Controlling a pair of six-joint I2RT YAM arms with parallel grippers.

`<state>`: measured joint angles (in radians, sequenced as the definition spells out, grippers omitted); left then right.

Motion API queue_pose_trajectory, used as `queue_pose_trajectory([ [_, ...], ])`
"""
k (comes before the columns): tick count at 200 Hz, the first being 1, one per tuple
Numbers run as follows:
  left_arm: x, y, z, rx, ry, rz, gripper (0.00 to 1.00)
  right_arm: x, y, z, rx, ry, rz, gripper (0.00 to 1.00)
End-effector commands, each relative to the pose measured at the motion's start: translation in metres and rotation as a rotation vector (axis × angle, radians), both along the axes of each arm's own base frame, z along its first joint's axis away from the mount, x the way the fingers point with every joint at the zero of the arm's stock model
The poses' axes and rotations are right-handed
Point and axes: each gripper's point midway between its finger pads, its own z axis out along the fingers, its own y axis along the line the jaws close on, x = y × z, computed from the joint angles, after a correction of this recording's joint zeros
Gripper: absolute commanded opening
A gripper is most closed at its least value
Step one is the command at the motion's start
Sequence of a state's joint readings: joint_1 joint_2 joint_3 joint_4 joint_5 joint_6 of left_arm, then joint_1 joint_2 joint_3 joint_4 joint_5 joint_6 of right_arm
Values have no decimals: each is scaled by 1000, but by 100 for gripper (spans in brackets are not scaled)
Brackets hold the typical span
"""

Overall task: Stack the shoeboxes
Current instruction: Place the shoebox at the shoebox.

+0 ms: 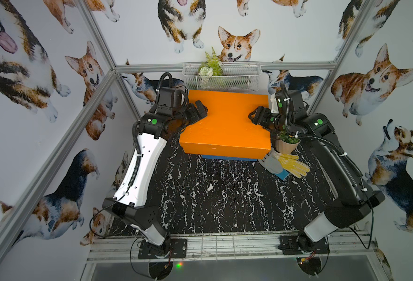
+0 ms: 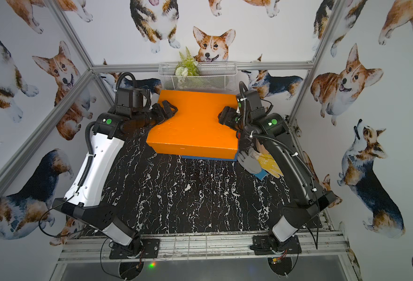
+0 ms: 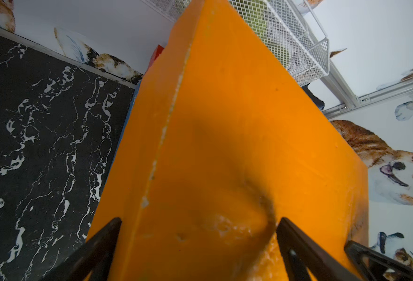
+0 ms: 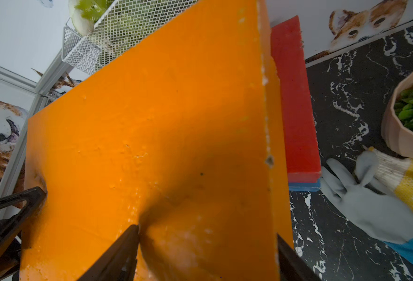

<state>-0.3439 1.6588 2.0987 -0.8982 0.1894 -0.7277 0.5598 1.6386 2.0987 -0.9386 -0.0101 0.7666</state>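
Note:
The orange shoebox (image 1: 227, 121) (image 2: 195, 126) hangs lifted near the back of the table, held at both short ends. My left gripper (image 1: 201, 109) (image 3: 199, 220) is wide open on its left end, one finger on the lid and one underneath. My right gripper (image 1: 253, 115) (image 4: 206, 231) clamps the right end the same way, and the lid is dented under the fingers. Below it, the red shoebox (image 4: 295, 116) lies on the blue shoebox (image 4: 304, 186). In both top views only the blue shoebox's front edge (image 1: 228, 157) (image 2: 209, 158) peeks out; the red one is hidden there.
A beige flower pot (image 1: 287, 143) (image 4: 410, 121) stands right of the boxes under my right arm. Grey and yellow gloves (image 1: 286, 163) (image 2: 256, 161) lie in front of it. A white wire basket (image 1: 221, 75) with plants hangs on the back rail just behind the orange box.

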Motion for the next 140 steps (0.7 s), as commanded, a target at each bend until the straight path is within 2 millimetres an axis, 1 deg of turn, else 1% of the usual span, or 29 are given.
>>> queue_pose_trajectory([
  [1, -9, -61, 36, -301, -1, -303, 100, -11, 62, 32, 214, -9, 282, 76],
  [42, 26, -58, 24, -312, 31, -288, 100, 23, 69, 25, 210, 19, 275, 76],
  [72, 44, -57, 13, -324, 48, -282, 100, 43, 69, 18, 217, 33, 264, 76],
  [94, 55, -54, 4, -328, 67, -277, 100, 58, 65, 4, 220, 65, 248, 75],
  [128, 68, -48, -10, -326, 89, -257, 100, 75, 57, -15, 212, 97, 221, 75],
  [140, 72, -47, -18, -322, 105, -253, 100, 79, 55, -21, 208, 110, 215, 75],
])
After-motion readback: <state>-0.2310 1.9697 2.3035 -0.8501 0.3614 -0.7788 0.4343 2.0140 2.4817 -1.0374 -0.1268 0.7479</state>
